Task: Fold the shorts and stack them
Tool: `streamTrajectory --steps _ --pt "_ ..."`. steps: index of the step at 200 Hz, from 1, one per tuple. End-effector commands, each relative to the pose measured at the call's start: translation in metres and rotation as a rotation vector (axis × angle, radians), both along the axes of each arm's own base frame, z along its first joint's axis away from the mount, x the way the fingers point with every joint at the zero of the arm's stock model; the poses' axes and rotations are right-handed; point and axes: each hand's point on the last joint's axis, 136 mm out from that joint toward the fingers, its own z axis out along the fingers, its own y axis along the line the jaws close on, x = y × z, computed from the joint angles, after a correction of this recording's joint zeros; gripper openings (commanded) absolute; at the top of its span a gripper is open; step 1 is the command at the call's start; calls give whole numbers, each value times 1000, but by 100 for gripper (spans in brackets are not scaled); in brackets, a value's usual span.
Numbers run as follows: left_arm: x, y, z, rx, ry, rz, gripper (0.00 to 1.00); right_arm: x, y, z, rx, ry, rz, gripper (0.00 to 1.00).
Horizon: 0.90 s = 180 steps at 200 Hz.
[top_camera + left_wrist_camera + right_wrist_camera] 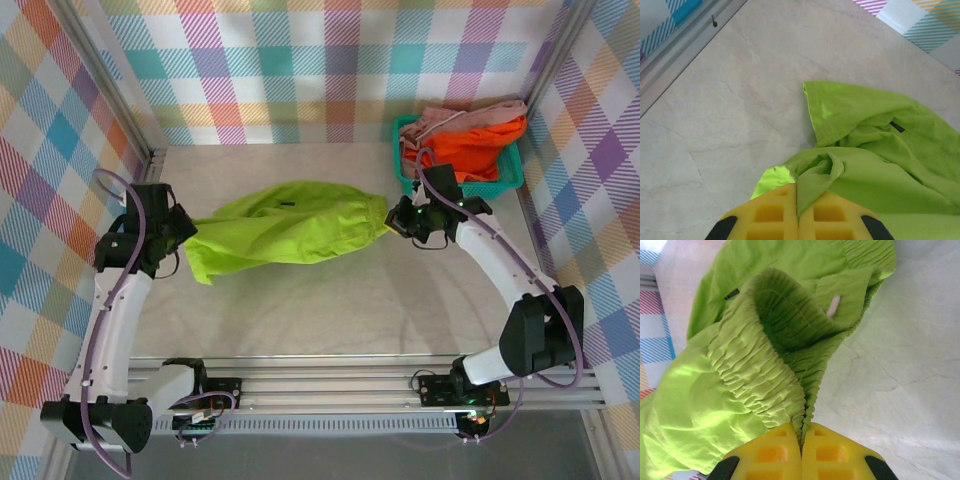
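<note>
You have the lime green fabric shorts (285,232) drawn out between both arms across the middle of the pale, stone-patterned bench (330,320). Your left pincer (797,195) is clamped tight on a bunched bit of cloth at the leg end, the fabric squeezed between its yellow pads. Your right pincer (801,435) is pinched the same way on the gathered elastic waistband, at the end nearer the basket. Between the two grips the garment is roughly spread but rumpled, with creases across the body and the waistband mouth gaping. Whether the ends are lifted a little off the bench, I cannot tell.

By my reading, you are early in the job. Nothing on the bench is folded and no stack has been started. The bright orange shorts (478,152) and the dusty pink shorts with a white drawstring (465,120) lie heaped in the teal plastic mesh basket (402,160) at the far right corner, the pink draped along the back of the orange. This looks like the laying-out step for the first pair. Left for you: flatten and fold the green pair, then take out, fold and pile up the other two.
</note>
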Motion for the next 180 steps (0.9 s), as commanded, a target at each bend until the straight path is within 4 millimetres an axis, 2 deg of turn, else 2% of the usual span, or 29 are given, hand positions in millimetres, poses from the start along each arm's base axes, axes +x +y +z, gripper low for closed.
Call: streamTrajectory --steps 1,50,74,89,98,121,139,151,160,166,168,170,173,180 --pt "-18 0 -10 19 81 -39 0 -28 -11 -10 -63 47 43 0" --pt "-25 -24 -87 -117 253 -104 0 -61 -25 -43 -123 121 61 0" --pt "-40 -42 -122 -224 328 -125 0 -78 -29 -57 -122 153 61 0" --pt "-54 -43 -132 -239 339 -118 0 -92 -31 -67 -120 188 67 0" --pt "-62 -42 -133 -237 339 -117 5 -102 -33 -72 -123 209 75 0" --pt "-77 -42 -126 -235 330 -114 29 -131 -34 -89 -115 289 110 0" --pt "-77 -37 -110 -204 302 -113 57 -154 -35 -99 -127 351 149 1" --pt "-67 -36 -95 -173 258 -142 70 -167 -38 -103 -161 378 180 11" --pt "-55 -37 -81 -165 223 -166 73 -172 -42 -102 -186 380 189 18" --pt "-45 -38 -72 -163 205 -176 74 -175 -45 -100 -197 374 193 28" --pt "-42 -39 -69 -164 198 -182 74 -175 -46 -98 -203 365 196 36" --pt "-38 -40 -66 -168 191 -187 74 -175 -46 -97 -204 363 196 38" --pt "-32 -42 -62 -172 181 -200 74 -174 -47 -93 -212 342 199 46" --pt "-18 -49 -56 -192 167 -237 74 -172 -50 -87 -223 318 195 53"
